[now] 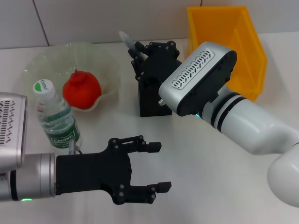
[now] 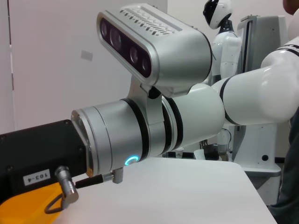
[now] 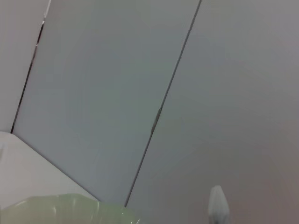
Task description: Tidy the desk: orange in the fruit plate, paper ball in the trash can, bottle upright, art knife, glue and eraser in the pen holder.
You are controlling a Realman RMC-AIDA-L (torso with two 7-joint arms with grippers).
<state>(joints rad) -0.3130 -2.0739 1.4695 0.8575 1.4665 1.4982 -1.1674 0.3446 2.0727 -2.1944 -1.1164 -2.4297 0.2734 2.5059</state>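
1. I judge the step in hand to be loading the tall square black mesh pen holder (image 1: 154, 100): my right gripper (image 1: 140, 58) hangs directly over its open mouth, clamped on a slim whitish pointed item (image 1: 127, 38) that sticks up past the fingers and also shows in the right wrist view. It may be the art knife or the glue; I cannot tell which.
2. The next move calls for letting go now that the item's hidden lower end is inside the mesh rim, so it drops in rather than tipping the holder.
3. My left gripper (image 1: 156, 167) hovers low over bare desk with its fingers spread apart and nothing between them. The small clear plastic water bottle (image 1: 55, 116) with green label and white cap stands upright just behind it.
4. Beyond that bottle, the round red-orange fruit (image 1: 81, 89) sits in the ruffled pale-green glass fruit plate (image 1: 39, 63).
5. The bright yellow rectangular trash can (image 1: 247, 42) stands beyond the right arm, beside the holder.
6. Count: one orange, one plate, one bottle, one holder, one bin, one held item. No paper ball or eraser shows.
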